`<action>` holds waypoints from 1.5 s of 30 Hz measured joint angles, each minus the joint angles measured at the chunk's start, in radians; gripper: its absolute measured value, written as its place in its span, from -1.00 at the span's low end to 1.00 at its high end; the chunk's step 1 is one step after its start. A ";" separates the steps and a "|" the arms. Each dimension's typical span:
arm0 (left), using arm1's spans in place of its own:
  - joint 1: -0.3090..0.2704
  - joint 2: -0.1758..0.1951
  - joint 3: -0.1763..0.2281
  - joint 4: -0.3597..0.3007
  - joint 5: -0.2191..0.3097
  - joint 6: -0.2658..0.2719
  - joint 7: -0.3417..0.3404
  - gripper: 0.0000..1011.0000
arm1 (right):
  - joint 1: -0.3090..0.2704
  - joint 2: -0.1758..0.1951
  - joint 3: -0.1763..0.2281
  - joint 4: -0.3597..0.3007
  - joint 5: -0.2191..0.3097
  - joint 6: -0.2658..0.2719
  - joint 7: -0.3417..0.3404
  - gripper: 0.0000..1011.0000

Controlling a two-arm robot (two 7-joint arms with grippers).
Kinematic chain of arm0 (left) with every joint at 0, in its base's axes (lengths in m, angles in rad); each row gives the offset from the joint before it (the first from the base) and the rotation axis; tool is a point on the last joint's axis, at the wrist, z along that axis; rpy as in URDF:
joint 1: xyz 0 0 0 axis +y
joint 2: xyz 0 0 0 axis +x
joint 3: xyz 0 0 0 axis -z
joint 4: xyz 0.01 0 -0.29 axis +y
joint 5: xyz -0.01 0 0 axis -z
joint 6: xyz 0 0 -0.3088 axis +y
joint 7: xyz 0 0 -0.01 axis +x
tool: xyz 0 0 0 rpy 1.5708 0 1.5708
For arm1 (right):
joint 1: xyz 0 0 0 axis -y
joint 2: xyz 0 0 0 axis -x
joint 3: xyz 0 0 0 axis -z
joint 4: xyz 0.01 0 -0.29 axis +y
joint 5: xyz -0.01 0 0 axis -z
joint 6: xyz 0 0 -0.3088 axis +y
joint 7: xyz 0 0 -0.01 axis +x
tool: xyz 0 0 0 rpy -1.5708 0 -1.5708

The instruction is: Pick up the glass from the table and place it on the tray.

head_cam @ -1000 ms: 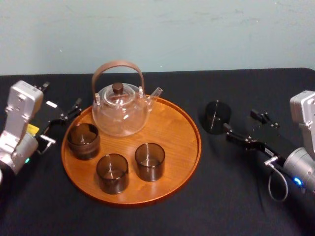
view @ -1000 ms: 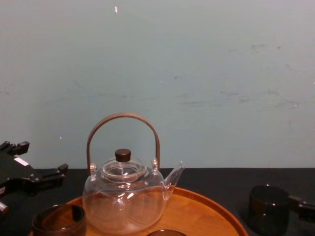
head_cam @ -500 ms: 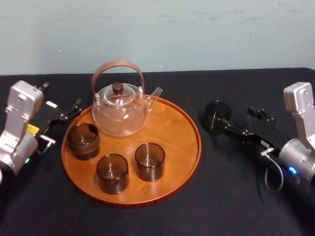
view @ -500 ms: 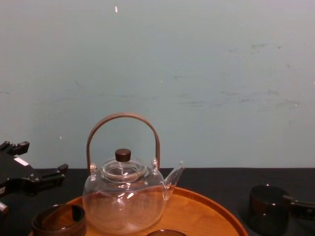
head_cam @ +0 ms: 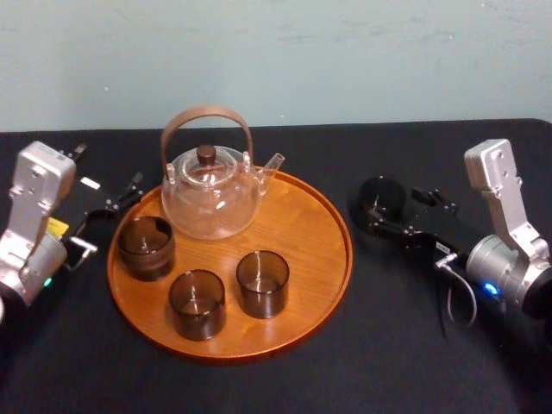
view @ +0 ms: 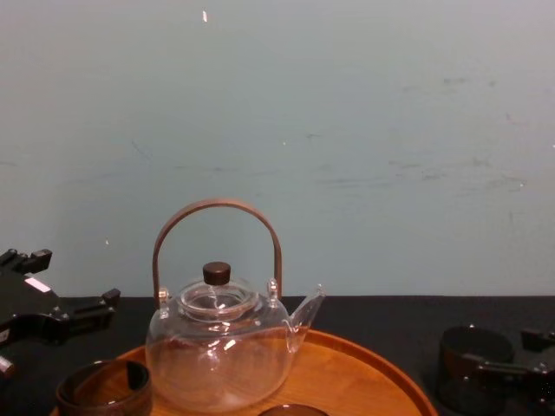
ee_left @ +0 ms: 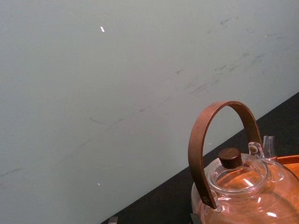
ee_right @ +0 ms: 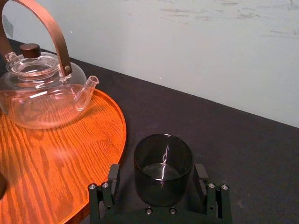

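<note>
A dark smoked glass (head_cam: 379, 201) stands upright on the black table (head_cam: 405, 345), just right of the round wooden tray (head_cam: 306, 226). My right gripper (head_cam: 395, 213) is low over the table and open, with one finger on each side of the glass. From the right wrist, the glass (ee_right: 163, 167) stands between the fingers (ee_right: 113, 176) with a little space on either side. The chest view has the same glass (view: 471, 347) at lower right, beside a dark finger (view: 503, 369). At the tray's left edge my left gripper (head_cam: 110, 200) rests open.
On the tray are a clear glass teapot (head_cam: 210, 194) with a brown arched handle and three dark glasses (head_cam: 147, 247) (head_cam: 197, 303) (head_cam: 262, 283). The tray's right rim (ee_right: 122, 135) lies close to the glass on the table. A pale wall stands behind the table.
My right arm has pushed left toward the tray, and its fingers now flank the glass instead of trailing behind it. The glass, the tray and the left arm have not moved.
</note>
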 joint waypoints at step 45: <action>0.000 0.000 0.000 0.000 0.000 0.000 0.000 0.98 | 0.134 -0.047 -0.049 0.175 -0.029 -0.002 0.026 0.98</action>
